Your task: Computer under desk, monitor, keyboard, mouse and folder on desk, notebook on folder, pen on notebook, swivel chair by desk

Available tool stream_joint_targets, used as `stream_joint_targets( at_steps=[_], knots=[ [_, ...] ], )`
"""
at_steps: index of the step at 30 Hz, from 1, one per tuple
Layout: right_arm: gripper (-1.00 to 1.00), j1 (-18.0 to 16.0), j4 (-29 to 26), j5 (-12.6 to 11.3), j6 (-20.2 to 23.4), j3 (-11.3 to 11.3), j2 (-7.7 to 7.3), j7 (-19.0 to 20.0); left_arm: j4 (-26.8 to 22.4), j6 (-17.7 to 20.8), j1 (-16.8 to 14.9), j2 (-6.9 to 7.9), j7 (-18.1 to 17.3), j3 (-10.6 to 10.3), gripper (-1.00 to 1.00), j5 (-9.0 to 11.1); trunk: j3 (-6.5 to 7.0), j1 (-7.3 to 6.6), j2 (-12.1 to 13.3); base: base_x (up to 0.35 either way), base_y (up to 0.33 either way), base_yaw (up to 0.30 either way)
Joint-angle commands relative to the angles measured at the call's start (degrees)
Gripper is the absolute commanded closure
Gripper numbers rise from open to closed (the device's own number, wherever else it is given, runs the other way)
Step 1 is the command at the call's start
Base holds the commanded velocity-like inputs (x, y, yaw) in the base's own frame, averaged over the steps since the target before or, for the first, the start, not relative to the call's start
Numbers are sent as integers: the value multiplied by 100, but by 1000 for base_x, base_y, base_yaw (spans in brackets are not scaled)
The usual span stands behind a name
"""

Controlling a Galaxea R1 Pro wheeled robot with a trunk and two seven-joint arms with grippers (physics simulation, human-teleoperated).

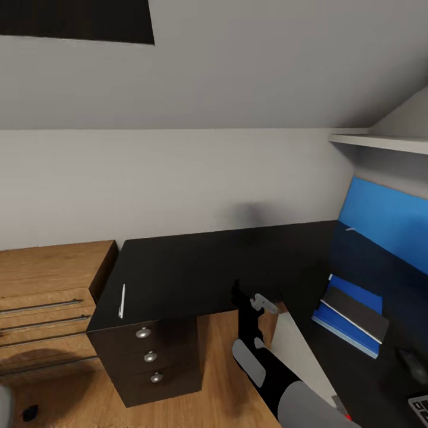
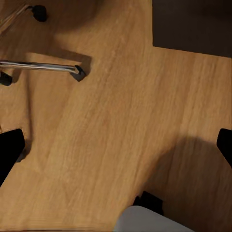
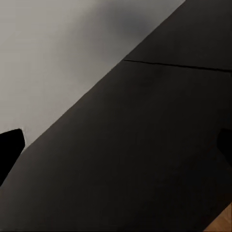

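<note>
Pen (image 1: 122,301) lies on the desk (image 1: 196,267) near its left edge, above the drawers (image 1: 148,356). Well apart, on the right wing, the notebook (image 1: 355,312) rests on the folder (image 1: 349,318), with the mouse (image 1: 412,364) nearer. The right gripper (image 1: 252,304) hangs at the desk's inner edge; its fingers (image 3: 9,147) are spread, empty. The left gripper (image 2: 116,150), splayed wide, faces floor (image 2: 116,111) near a chair leg (image 2: 38,66).

A home bedroom-office: black desk (image 1: 196,267), oak drawers (image 1: 47,297), sloped ceiling.
</note>
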Motion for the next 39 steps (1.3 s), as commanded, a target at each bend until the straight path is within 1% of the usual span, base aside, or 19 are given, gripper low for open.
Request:
stream_joint_targets(
  at_steps=[1, 7, 13, 14, 15, 16, 17, 18, 24, 29, 39],
  knots=[
    [-100, -8, 6, 27, -32, 33, 0, -96, -9, -23, 3, -1, 10, -7, -100, 53, -5, 0, -3, 0, 0, 291],
    [-100, -8, 7, 53, -21, 40, 0, -289, -8, -27, 3, -8, 10, -7, -100, 52, -5, 0, -3, 0, 0, 291],
    [-100, -8, 7, 71, 10, 88, 0, -629, -7, -26, 3, -10, 10, -12, -100, 53, -5, 0, -3, 0, 0, 291],
    [-100, -8, 2, 79, 16, 171, 0, -811, -2, -25, 3, -10, 10, -10, -100, 51, -5, 0, -3, 0, 0, 291],
    [-100, -8, 0, 84, 18, 216, 0, -893, 0, -24, 3, -10, 10, -9, -100, 50, -5, 0, -3, 0, 0, 291],
    [-100, -8, -9, 137, 20, 468, 0, -1227, 28, -24, 3, -11, 10, -13, -100, 47, -5, 0, -3, 0, 0, 291],
    [-100, -8, -11, 158, 21, 538, 0, -1304, 37, -24, 3, -11, 10, -14, -100, 46, -5, 0, -3, 0, 0, 291],
    [-100, -8, -14, 206, 23, 675, 0, -1441, 49, -27, 3, -11, 10, -14, -100, 46, -5, 0, -3, 0, 0, 291],
    [-100, -8, -36, 323, 22, 1013, 0, -1760, 66, -37, 3, -11, 10, -16, -100, 45, -5, 0, -3, 0, 0, 291],
    [-100, -8, -50, 348, 18, 1131, 0, -1850, 70, -40, 3, -11, 10, -16, -100, 44, -5, 0, -3, 0, 0, 291],
    [-100, -8, -62, 357, 17, 1174, 0, -1879, 71, -41, 3, -11, 10, -16, -100, 43, -5, 0, -3, 0, 0, 291]
  ],
)
